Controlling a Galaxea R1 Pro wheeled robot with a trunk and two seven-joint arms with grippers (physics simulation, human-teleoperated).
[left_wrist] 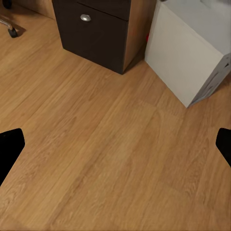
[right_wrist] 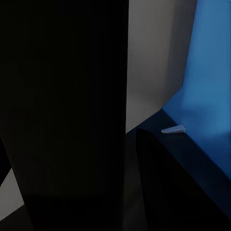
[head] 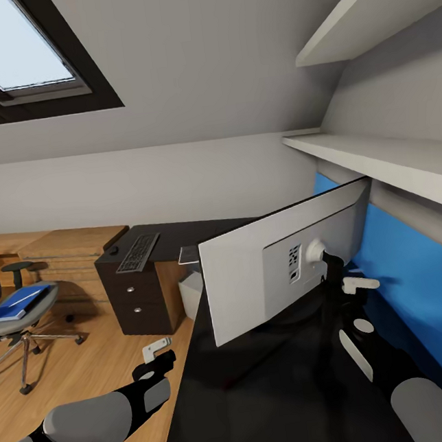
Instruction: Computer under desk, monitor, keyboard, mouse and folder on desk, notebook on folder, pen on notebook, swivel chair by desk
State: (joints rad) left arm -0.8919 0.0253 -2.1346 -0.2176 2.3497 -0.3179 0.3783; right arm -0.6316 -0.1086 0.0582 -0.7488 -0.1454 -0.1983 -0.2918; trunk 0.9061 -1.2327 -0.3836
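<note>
monitor blocking desk centre (tilted), open floor left

Attic room: sloped grey ceiling with a dark-framed skylight at upper left letting in daylight, pale wall below it. Wood plank floor; light wooden dresser against the far wall, dark drawer unit with round metal knobs just beside it. Right side has a blue wall panel under two white shelves, one above the other.
</note>
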